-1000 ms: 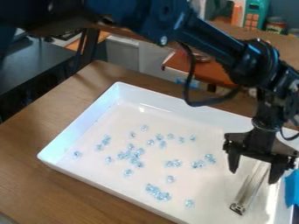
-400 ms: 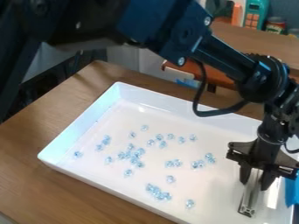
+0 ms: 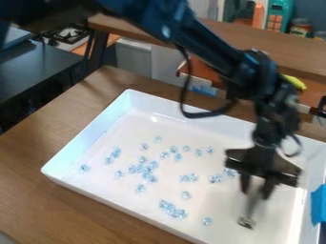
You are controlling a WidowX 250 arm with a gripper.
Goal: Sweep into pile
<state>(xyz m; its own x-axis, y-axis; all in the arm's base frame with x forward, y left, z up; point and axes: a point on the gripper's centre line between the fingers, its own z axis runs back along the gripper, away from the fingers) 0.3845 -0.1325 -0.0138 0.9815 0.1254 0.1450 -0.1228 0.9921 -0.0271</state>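
The hand (image 3: 256, 191) is closed on the tool (image 3: 252, 206) near its top, probably leaving the lower end free to sweep beads (image 3: 167, 206) scattered beside it, within the tray's (image 3: 89, 134) containing walls.

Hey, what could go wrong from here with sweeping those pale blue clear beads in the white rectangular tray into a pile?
The slim metal tool in the black two-finger gripper has a narrow lower end, so scattered beads may slip around it. Held near its top, it might twist against the tray. The lone bead nearest the picture's left edge could be missed.
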